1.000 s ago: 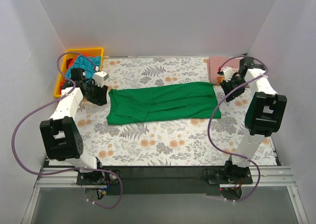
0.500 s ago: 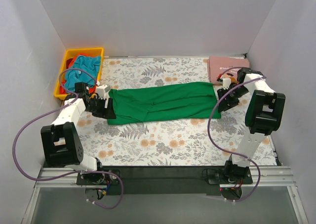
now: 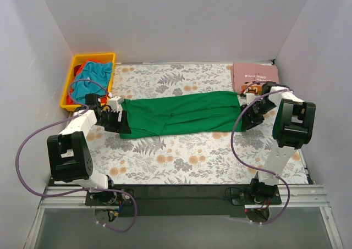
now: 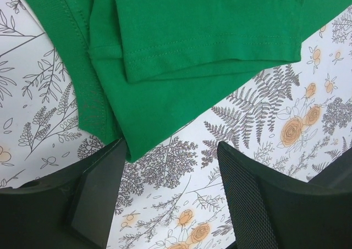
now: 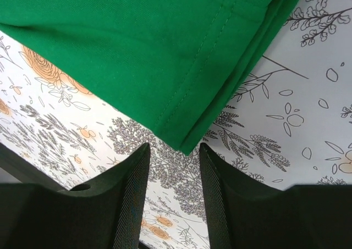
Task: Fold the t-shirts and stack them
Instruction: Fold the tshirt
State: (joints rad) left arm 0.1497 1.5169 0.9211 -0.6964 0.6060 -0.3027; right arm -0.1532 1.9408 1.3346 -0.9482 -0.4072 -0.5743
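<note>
Stretching left to right, green t-shirt (image 3: 181, 114) lies folded; left claw (image 4: 170, 150) and right claw (image 5: 174, 150) gape empty.

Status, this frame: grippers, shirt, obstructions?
Left gripper open at one end corner of green t-shirt. Right gripper open at the other end. Shirt flat, folded lengthwise. Nothing in the way.

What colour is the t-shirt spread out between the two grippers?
The t-shirt is plain bright green; the top external view shows it best.

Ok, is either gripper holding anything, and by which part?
Nothing is held: left gripper and right gripper are open, each at a corner of the green shirt.
</note>
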